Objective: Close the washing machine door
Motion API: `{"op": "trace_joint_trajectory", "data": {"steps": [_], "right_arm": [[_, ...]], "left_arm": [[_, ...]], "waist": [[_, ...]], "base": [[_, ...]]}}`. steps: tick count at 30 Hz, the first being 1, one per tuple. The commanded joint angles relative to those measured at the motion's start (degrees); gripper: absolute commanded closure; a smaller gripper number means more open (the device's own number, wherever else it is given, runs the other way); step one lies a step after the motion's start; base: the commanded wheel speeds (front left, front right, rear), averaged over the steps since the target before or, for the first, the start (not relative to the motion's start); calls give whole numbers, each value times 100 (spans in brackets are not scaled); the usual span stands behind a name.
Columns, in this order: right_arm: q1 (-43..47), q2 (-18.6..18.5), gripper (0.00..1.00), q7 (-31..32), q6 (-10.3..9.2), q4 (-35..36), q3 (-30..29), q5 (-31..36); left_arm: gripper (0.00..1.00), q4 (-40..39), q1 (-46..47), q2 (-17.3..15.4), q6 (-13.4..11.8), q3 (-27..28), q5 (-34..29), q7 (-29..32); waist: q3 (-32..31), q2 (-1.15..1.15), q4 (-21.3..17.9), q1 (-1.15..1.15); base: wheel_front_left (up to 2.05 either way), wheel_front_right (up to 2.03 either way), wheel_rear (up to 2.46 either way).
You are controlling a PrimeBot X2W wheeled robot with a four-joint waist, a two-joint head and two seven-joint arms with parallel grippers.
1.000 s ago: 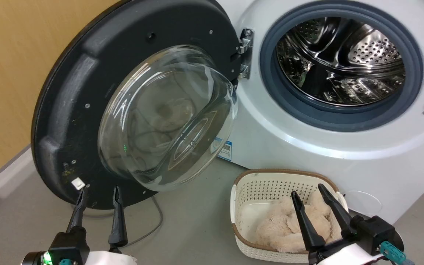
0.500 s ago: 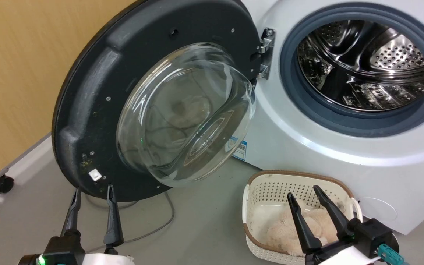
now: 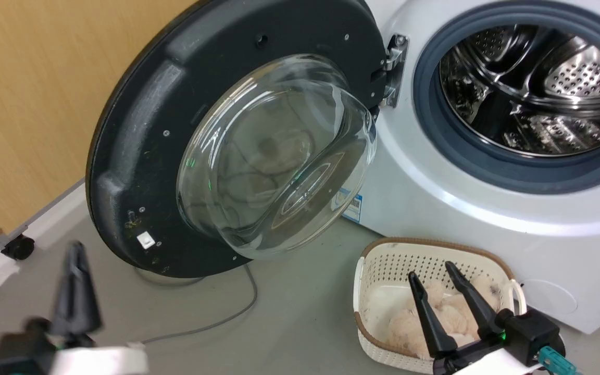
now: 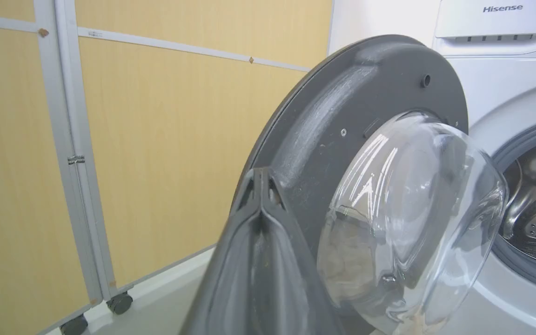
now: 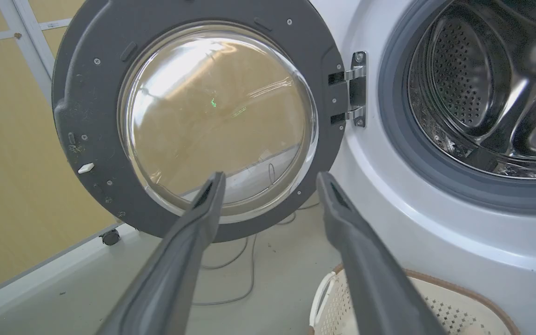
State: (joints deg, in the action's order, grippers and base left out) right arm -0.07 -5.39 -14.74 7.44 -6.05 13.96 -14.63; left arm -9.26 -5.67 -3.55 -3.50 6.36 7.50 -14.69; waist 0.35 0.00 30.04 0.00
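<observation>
Black washing machine door (image 3: 138, 156) open | left tool (image 4: 259, 177) now closed, blurred

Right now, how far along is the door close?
Done: nothing; the door stands wide open on its hinge, drum exposed. In hand: the left gripper, fingers pressed together, is blurred low by the door's free edge, apart from it in the head view. The right gripper is open above the basket. Left: push the door round against the washer until it shuts.
</observation>
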Motion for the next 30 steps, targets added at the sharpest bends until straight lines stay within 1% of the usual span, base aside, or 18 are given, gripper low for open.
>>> {"op": "trace_joint_trajectory", "data": {"steps": [1, 3, 5, 7, 10, 14, 16, 18, 19, 21, 23, 27, 29, 30], "right_arm": [[-63, -50, 0, -26, 5, 33, -35, 32], [-44, -71, 0, -26, 5, 60, -60, 51], [-22, -89, 0, -26, 5, 98, -97, 73], [4, -114, 0, -26, 5, 133, -147, 96], [41, -155, 0, -26, 5, 184, -227, 126], [37, -216, 0, -26, 5, 246, -260, 170], [19, -237, 0, -26, 5, 259, -287, 177], [-2, -252, 0, -26, 5, 269, -290, 175], [-10, -261, 0, -26, 5, 272, -281, 173], [-20, -269, 0, -26, 5, 270, -267, 169], [-43, -262, 0, -26, 5, 261, -248, 164], [-77, -251, 0, -26, 5, 260, -233, 155], [-78, -251, 0, -26, 5, 262, -230, 151], [-78, -251, 0, -26, 5, 262, -230, 151]], "left_arm": [[100, -47, 235, -146, 132, 170, 75, -30], [100, 17, 457, -270, 307, 379, 246, -30], [100, 183, 746, -332, 564, 589, 661, -30], [100, 507, 1050, -507, 747, 748, 1021, 13], [100, 1030, 1621, -836, 892, 893, 1485, 351], [100, 1712, 2377, -1312, 987, 1092, 2009, 750], [100, 2088, 2696, -1463, 1007, 1228, 2309, 932], [100, 2507, 3009, -1527, 1016, 1401, 2720, 1202], [100, 2740, 3191, -1495, 1007, 1554, 3037, 1365], [100, 3235, 3586, -1339, 884, 1975, 3881, 1839], [100, 3639, 3791, -1461, 780, 2192, 4249, 2212], [100, 4315, 4140, -1524, 589, 2549, 5043, 3057], [100, 4507, 4215, -1554, 526, 2600, 5264, 3424], [100, 4507, 4215, -1554, 526, 2600, 5264, 3424]], "waist": [[76, 0, 4, 0], [126, 0, 4, 0], [183, 0, 3, 0], [242, 0, 4, 0], [333, 0, 4, 0], [463, 0, -87, 0], [523, 0, -157, 0], [573, 0, -226, 0], [588, 0, -258, 0], [609, 0, -314, 0], [625, 0, -389, 0], [630, 0, -493, 0], [632, 0, -524, 0], [632, 0, -524, 0]], "base": [[0, 0, 0], [0, 0, 0], [0, 0, 0], [0, 0, 0], [0, 0, 0], [0, 0, 0], [0, 0, 0], [0, 0, 0], [0, 0, 0], [0, 0, 0], [0, 0, 0], [0, 0, 0], [0, 0, 0], [0, 0, 0]]}}
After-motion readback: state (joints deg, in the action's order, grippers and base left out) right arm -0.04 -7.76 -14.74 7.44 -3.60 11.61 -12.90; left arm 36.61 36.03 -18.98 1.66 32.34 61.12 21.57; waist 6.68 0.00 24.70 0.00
